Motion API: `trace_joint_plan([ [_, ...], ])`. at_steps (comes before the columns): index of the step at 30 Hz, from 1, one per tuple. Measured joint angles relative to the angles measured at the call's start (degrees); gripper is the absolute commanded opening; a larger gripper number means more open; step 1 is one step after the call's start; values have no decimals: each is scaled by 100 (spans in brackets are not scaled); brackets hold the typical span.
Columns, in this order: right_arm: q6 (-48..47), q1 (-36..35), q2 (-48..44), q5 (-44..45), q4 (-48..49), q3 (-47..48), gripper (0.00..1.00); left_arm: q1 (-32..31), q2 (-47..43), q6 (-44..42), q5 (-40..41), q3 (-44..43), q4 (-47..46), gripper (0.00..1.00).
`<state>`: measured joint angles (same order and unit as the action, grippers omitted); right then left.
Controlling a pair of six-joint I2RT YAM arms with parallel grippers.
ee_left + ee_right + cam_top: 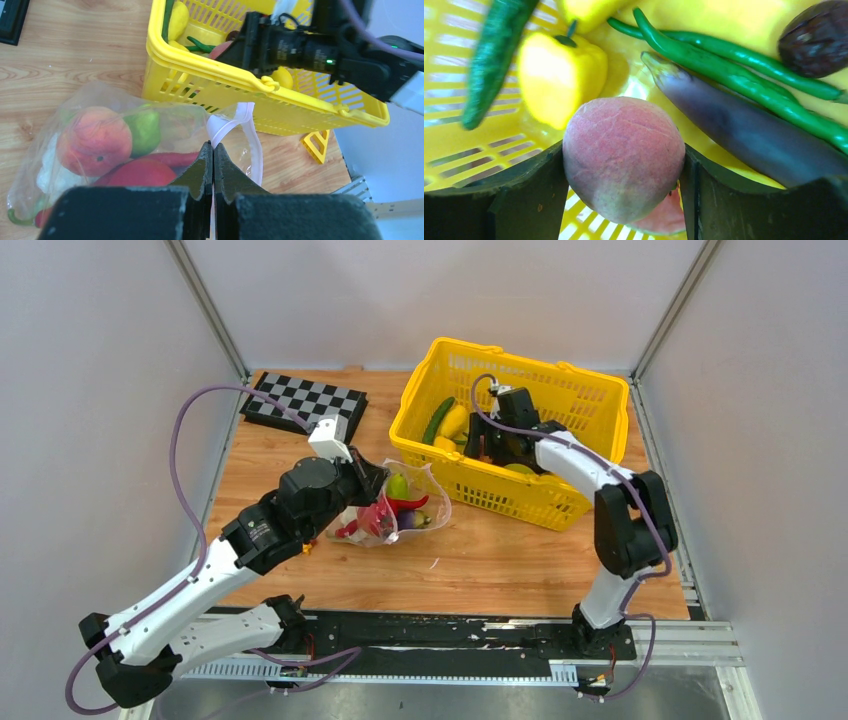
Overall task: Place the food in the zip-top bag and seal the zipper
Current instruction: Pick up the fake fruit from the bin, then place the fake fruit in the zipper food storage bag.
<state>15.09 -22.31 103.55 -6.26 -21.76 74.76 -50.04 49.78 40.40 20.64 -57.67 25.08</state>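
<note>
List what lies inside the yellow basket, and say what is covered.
Visible: pink peach between the right gripper fingers, yellow pepper, purple eggplant, long green beans, green cucumber, dark brown piece. A reddish piece under the peach is mostly covered.

A wooden table [520,570] carries everything. At its far left lies a flat black-and-white checkerboard [305,400]. A yellow basket [560,502] stands at the far right. The bag [432,502] rests mid-table, just near and left of the basket (its body slumped on the wood). A small yellow plastic piece [316,145] lies just beside the basket. A tiny white scrap [435,563] lies nearer.
</note>
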Motion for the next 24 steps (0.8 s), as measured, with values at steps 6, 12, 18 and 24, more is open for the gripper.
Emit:
trace_joint_plan([
  [6,-17,0,-1296,0,382,-424,50,0,0,0,-2,0,-4,0],
  [12,15,2,-2380,-413,931,-922,50,0,61,0,-35,0,-13,0],
  [18,52,4,-2966,-1244,1360,-1207,50,0,131,0,-83,0,-48,0],
  [24,2,9,-3344,-2461,1814,-1307,50,0,140,0,-85,-2,-52,0],
])
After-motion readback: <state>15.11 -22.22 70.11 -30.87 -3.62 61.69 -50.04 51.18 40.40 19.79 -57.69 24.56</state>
